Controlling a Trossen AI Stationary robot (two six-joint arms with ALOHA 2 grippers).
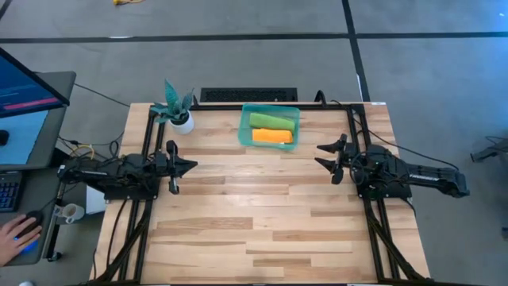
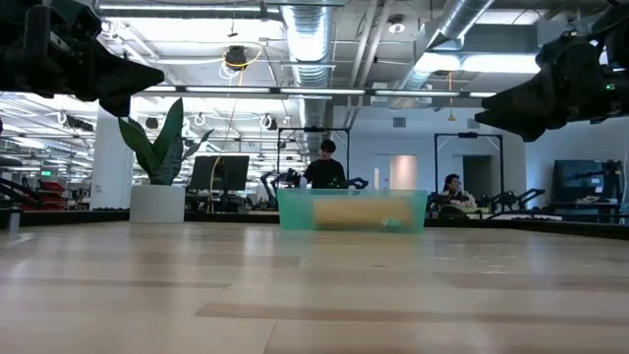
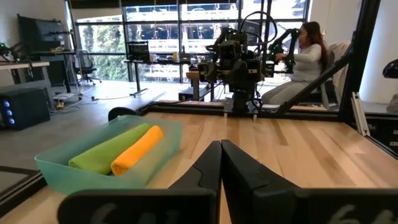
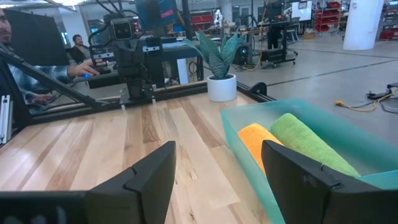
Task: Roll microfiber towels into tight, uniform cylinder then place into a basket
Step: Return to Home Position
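1. High: translucent teal basket (image 1: 245, 127), far table (image 1: 262, 214) edge — fuzzy green roll (image 1: 270, 120) and orange roll (image 1: 272, 137) side by side inside; plant (image 1: 176, 111) near.
2. Left wrist: left gripper (image 3: 220, 144), jaws closed, empty.
3. Right wrist: right gripper (image 4: 217, 147), jaws apart, empty.

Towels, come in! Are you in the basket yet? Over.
Left gripper jaws shut, right gripper jaws open, both empty. Green towel and orange towel rolled in basket. Nothing blocking.
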